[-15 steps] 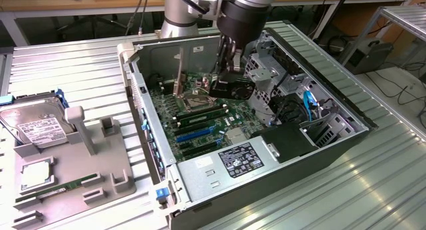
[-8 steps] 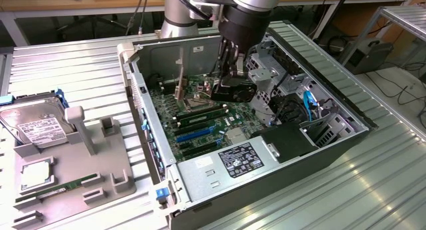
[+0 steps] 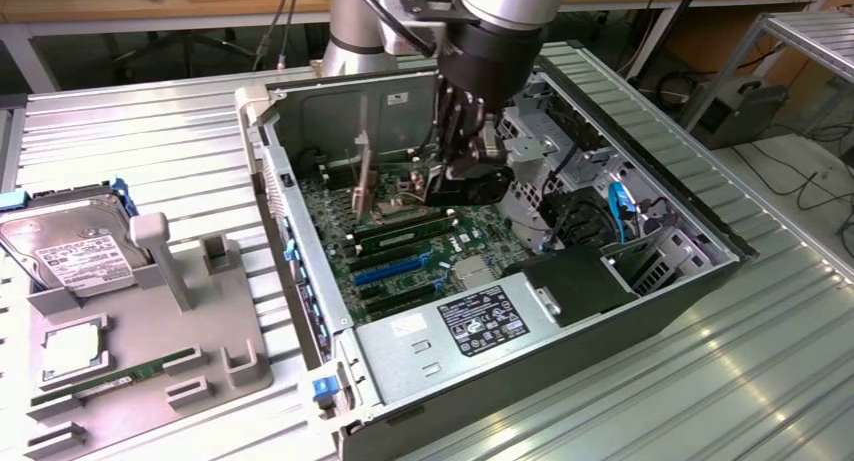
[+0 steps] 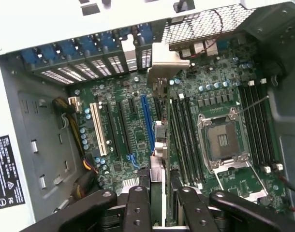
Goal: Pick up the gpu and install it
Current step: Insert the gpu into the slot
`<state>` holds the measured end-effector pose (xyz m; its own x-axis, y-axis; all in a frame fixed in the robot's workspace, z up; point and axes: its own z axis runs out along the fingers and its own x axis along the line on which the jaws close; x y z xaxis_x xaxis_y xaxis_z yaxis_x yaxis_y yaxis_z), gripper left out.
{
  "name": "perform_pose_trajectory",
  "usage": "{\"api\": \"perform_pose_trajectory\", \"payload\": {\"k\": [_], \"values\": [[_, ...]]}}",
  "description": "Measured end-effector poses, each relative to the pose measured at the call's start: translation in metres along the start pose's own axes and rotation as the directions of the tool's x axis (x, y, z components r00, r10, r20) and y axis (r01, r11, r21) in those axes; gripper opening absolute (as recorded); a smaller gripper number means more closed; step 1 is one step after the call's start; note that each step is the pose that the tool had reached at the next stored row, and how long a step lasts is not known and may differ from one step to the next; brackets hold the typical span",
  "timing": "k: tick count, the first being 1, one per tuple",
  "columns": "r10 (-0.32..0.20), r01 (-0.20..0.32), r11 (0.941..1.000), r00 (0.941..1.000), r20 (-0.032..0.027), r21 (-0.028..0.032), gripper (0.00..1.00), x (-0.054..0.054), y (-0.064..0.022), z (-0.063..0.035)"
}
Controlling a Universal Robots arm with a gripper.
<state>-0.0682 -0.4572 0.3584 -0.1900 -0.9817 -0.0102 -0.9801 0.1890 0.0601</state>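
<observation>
The gpu (image 4: 159, 145) shows edge-on in the wrist view, running from between my fingers (image 4: 138, 205) out to its silver end bracket (image 4: 163, 65) at the case's rear slot openings. My gripper (image 4: 158, 203) is shut on the card's near end. The card stands upright over the motherboard, just beside the long blue slot (image 4: 146, 121); whether it touches a slot I cannot tell. In the exterior view my gripper (image 3: 461, 176) reaches down inside the open computer case (image 3: 287, 231), with the gpu (image 3: 400, 181) held over the board.
The CPU socket (image 4: 222, 140) and memory slots lie beside the card. A power supply (image 3: 467, 326) fills the case's near end, and cables and drive bays (image 3: 627, 221) crowd the exterior view's right. Outside on the left, a grey holder (image 3: 147, 311) carries a hard drive (image 3: 67, 246) and a RAM stick (image 3: 120, 376).
</observation>
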Motion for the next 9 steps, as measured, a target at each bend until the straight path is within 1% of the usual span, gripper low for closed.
{"api": "perform_pose_trajectory", "payload": {"k": [4,6,9], "values": [[-0.067,0.067,0.9977,0.9977,-0.0033,0.0019,0.26,0.0000,-0.0001,0.0029],[-0.104,0.104,0.9945,0.9945,-0.0052,0.0045,0.26,0.0001,-0.0002,0.0051],[-0.114,0.114,0.9934,0.9934,-0.0053,0.0100,0.26,0.0009,0.0039,0.0087]]}}
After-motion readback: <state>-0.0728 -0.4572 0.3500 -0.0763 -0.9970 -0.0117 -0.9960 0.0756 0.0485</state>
